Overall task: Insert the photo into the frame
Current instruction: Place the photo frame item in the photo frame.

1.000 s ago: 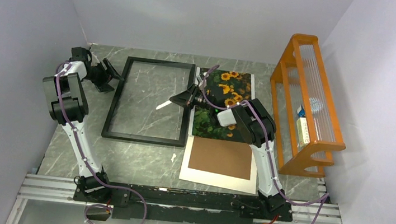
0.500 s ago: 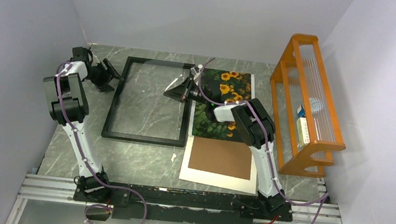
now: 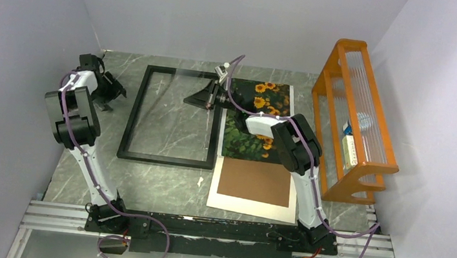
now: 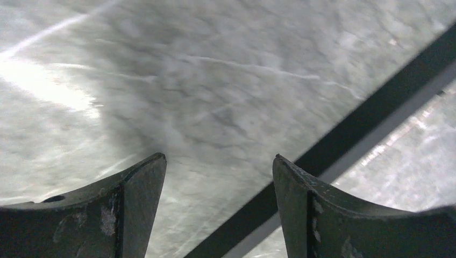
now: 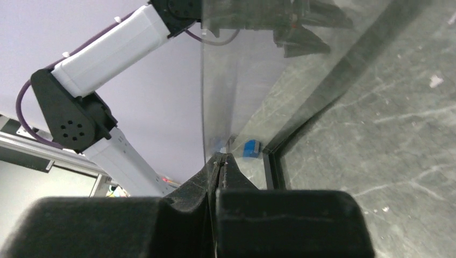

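One frame (image 3: pixel 132 115), one photo (image 3: pixel 267 96), perhaps one glass pane (image 5: pixel 232 91)

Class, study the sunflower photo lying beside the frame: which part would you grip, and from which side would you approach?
Probably its far right corner, coming in low from the rack side. The photo lies flat on the table, so only a thin edge offers a pinch; its left edge sits by the frame, and the right arm crosses its middle.
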Motion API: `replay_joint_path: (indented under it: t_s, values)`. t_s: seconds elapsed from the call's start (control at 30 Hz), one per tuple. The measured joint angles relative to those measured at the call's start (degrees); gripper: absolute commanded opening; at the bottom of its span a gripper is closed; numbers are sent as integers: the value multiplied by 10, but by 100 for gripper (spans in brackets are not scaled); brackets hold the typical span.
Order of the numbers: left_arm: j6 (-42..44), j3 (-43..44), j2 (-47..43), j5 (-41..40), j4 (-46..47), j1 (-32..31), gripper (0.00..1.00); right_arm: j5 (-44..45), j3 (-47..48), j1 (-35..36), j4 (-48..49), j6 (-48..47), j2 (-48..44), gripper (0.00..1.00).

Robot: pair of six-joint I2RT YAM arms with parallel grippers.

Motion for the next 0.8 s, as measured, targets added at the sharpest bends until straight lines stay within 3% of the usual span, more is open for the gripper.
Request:
replay_joint_path:
  t_s: [0.43, 0.8]
  values:
    - [-15, 21, -2, -63, -52, 28, 78, 1, 126, 28, -109, -30, -31, 0]
    - [-56, 28, -2, -166, -103, 35, 81, 45, 96, 31, -163, -57, -1, 0]
